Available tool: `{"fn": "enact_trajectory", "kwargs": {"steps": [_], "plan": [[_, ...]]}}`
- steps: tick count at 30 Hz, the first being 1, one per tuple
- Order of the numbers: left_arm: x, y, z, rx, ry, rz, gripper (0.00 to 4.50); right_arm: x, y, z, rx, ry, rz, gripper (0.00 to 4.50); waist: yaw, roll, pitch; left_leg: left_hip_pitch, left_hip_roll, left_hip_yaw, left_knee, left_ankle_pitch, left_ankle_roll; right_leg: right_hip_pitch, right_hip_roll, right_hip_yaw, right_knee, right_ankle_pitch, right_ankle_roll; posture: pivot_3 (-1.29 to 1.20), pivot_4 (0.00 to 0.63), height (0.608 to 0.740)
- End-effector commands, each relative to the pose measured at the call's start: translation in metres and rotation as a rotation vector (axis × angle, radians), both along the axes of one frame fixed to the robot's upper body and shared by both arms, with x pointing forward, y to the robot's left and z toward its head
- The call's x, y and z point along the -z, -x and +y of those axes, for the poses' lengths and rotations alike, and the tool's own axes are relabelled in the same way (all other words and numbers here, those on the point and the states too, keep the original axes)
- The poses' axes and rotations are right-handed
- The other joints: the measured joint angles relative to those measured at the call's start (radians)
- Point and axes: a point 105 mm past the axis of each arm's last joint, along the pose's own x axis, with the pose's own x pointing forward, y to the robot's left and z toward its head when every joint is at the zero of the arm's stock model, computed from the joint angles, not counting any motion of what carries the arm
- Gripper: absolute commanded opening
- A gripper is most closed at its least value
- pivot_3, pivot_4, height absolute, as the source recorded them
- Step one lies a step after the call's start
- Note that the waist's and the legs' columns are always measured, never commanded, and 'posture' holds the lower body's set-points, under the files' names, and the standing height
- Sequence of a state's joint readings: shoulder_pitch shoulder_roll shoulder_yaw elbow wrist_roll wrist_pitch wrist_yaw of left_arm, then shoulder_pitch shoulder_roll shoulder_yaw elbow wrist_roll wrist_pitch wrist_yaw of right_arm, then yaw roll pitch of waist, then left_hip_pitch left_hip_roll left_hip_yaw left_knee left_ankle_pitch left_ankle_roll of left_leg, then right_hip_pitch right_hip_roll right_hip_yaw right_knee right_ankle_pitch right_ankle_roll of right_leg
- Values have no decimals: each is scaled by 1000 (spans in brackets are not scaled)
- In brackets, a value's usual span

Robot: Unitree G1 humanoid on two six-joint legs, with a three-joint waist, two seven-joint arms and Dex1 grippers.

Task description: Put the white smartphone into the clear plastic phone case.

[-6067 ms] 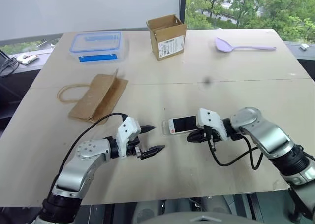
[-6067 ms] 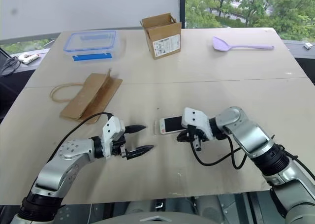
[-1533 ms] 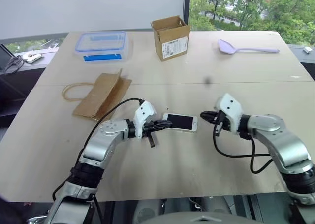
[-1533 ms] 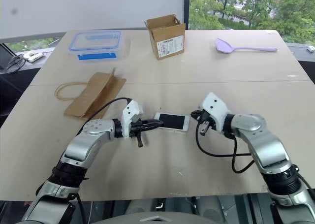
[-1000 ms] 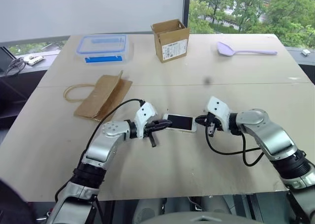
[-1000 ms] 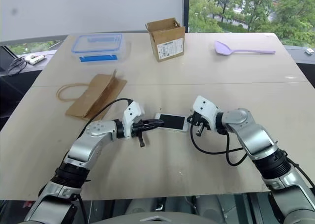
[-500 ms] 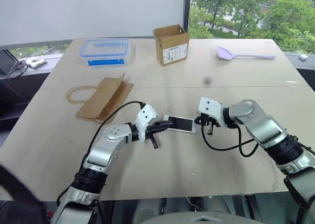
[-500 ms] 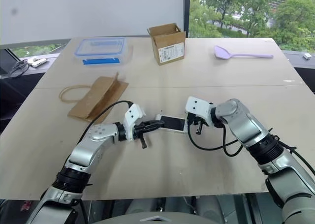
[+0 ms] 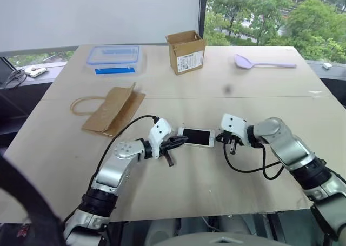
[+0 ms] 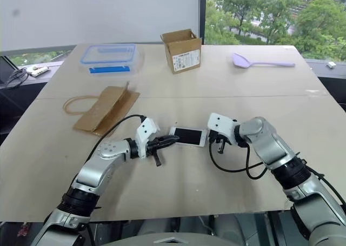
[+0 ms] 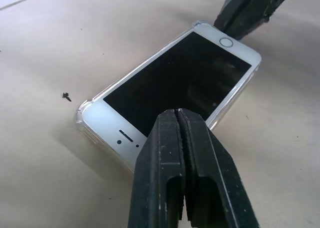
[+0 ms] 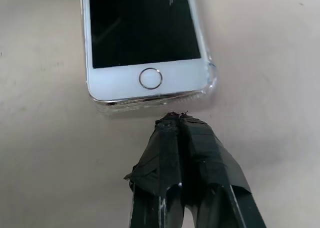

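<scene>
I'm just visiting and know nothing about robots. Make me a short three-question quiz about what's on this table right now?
1. True or false: the white smartphone lies screen up inside the clear plastic phone case.
2. Which stands nearest the cardboard box? A) paper bag B) purple spoon C) clear food box
3. Fill in: the jaws of the left gripper and the right gripper, one at each end of the phone, are ____.

Key: 1 true. 2 C. 3 shut.

white smartphone (image 11: 175, 82) | screen up, flat | not fully seated in clear plastic phone case (image 11: 82, 110)
</scene>
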State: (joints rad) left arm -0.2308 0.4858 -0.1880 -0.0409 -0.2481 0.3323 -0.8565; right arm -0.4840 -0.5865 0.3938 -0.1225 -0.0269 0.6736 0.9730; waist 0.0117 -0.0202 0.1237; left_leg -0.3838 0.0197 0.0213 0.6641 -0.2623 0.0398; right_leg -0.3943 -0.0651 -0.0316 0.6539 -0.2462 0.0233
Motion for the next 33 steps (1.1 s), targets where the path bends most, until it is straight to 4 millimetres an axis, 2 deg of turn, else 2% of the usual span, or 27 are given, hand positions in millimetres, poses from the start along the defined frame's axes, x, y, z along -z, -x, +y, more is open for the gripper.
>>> {"fn": "enact_trajectory", "kwargs": {"steps": [1,4,6,8,10,15,19,22,30,33], "plan": [[9,5,0,9,-22,26,72,-10,8,-14,87,-57,39,0,3,5,3,-3,0,0,-1,0,0,-3,0,0,0,0,0,0,150,740],[9,5,1,9,-23,24,72,-34,20,-16,91,-151,34,0,8,7,5,-16,-1,-1,-2,0,0,-14,-1,-2,1,1,0,0,150,740],[8,4,1,11,-24,23,72,-47,29,-8,59,-226,39,0,5,11,8,-18,-2,0,-2,0,0,-16,-2,-2,1,2,2,0,150,740],[8,4,1,14,-24,23,72,-54,33,1,40,-285,44,0,2,12,11,-18,-3,0,-4,0,0,-16,-3,-2,0,1,0,0,150,740],[8,4,1,18,-25,22,72,-52,33,7,35,-301,46,0,2,12,12,-18,-3,-1,-4,0,1,-16,-3,-2,0,1,0,0,150,740],[5,3,0,26,-28,17,72,-34,33,24,9,-302,93,0,2,11,17,-17,-4,0,-4,0,1,-16,-2,-2,0,0,0,0,150,740],[3,4,-2,29,-27,11,72,-1,29,15,25,-169,138,0,2,11,18,-18,-5,0,-4,0,1,-16,-1,-1,0,1,2,0,150,740],[0,4,-3,27,-25,7,72,13,28,6,48,-112,171,0,3,10,18,-16,-5,0,-4,0,1,-14,2,-2,-1,2,3,0,150,740],[-4,6,-5,9,-13,6,72,45,34,-8,95,21,311,0,2,8,17,-12,-5,-1,-3,0,1,-11,3,-2,-1,2,4,0,150,740],[-5,5,-6,4,-9,1,72,47,32,-6,93,21,303,0,2,5,14,-10,-4,-1,-3,0,1,-9,2,-3,-1,1,3,0,150,740]]}}
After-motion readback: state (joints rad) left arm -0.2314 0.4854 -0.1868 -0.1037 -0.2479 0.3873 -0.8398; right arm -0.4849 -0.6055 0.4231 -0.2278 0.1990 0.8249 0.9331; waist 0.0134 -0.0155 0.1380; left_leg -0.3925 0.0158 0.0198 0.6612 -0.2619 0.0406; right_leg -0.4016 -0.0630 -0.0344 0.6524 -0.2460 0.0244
